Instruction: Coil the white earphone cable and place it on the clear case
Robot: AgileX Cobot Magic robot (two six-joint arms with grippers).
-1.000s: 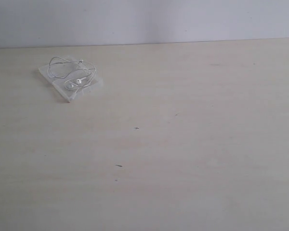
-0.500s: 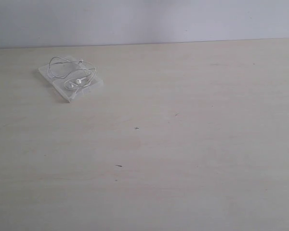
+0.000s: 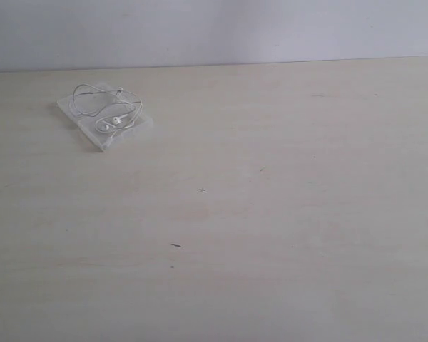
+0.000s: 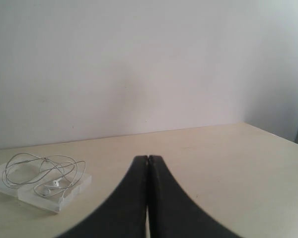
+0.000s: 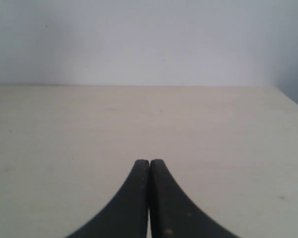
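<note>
Surface: pale beige wood-grain tabletop [image 3: 285,228], with a plain grey-white wall [image 3: 214,28] behind its far edge. Landmark is the small flat translucent clear case [image 3: 100,142], two rectangular halves lying open side by side near the far edge of the table, close to the wall. A few small dark specks [image 3: 202,190] on the wood sit well to the right of the case and nearer the camera.

Contents: the thin white earphone cable [image 3: 117,120] is on top of the case in a loose coil. The loops spread across both halves, and the earbuds lie on the right-hand half. Left wrist view agrees: cable [image 4: 44,171] resting on the case [image 4: 57,202].

Arms: neither shows in the exterior view. The left gripper [image 4: 148,159] has its black curved fingers [image 4: 131,198] pressed together, holding nothing. It is level above the table, pointed at the wall and well apart from the case. The right gripper [image 5: 149,162] has its fingers closed flush too, also empty, well above bare tabletop and facing the wall.
</note>
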